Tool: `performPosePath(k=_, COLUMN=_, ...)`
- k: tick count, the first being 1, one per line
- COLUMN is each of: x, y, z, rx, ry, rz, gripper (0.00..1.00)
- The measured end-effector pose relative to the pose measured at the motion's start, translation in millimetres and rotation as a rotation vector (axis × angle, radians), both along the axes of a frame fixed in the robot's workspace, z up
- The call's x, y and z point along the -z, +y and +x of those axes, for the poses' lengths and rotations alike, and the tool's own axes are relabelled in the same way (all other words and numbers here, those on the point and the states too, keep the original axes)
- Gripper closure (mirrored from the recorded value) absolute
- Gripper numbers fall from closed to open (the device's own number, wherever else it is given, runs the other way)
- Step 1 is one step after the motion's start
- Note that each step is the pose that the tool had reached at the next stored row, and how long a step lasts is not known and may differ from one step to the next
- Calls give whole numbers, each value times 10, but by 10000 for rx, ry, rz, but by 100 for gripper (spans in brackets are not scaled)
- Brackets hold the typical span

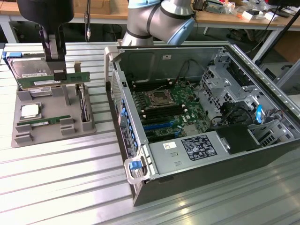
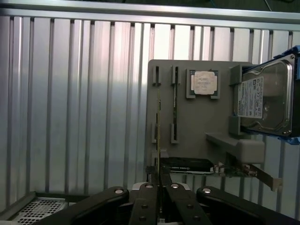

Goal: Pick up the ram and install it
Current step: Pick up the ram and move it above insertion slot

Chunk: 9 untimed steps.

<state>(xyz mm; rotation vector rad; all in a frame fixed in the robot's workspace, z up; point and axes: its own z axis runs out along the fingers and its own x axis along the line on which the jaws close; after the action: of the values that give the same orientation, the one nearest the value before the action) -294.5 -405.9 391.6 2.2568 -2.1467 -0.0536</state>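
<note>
Your jaws are clamped on the ram, gripping it near its middle. The stick is level and on edge, held over the far part of the gray tray on the exterior view's left. You can't tell whether it is fully clear of the tray's posts. It sits just beside the hard drive, which stands tilted at the tray's far end. A second green stick stands in a slot on the tray's near side, with the silver CPU just beyond it. The open computer case is on the exterior view's right, well apart from the ram, with its motherboard exposed. Everything rests on the ribbed metal surface. In the wrist view the ram runs edge-on between the jaws.
</note>
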Motion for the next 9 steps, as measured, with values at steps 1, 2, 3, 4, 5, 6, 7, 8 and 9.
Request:
performPosePath(k=1, x=0, y=0, z=24, rx=0, ry=0, rz=-5, gripper=87)
performPosePath(k=2, x=0, y=0, z=45, rx=0, ry=0, rz=-9, gripper=87)
performPosePath(k=3, x=0, y=0, z=67, rx=0, ry=1, rz=-13, gripper=87)
performPosePath(k=4, x=0, y=0, z=82, rx=0, ry=0, rz=-15, gripper=87)
performPosePath(k=5, x=0, y=0, z=93, rx=0, ry=1, rz=-17, gripper=87)
performPosePath(k=6, x=0, y=0, z=110, rx=0, ry=0, rz=-20, gripper=87)
performPosePath(k=7, x=0, y=0, z=125, rx=0, ry=0, rz=-22, gripper=87)
performPosePath(k=8, x=0, y=0, z=148, rx=0, ry=0, rz=-26, gripper=87)
performPosePath(k=9, x=0, y=0, z=165, rx=0, ry=0, rz=-29, gripper=87)
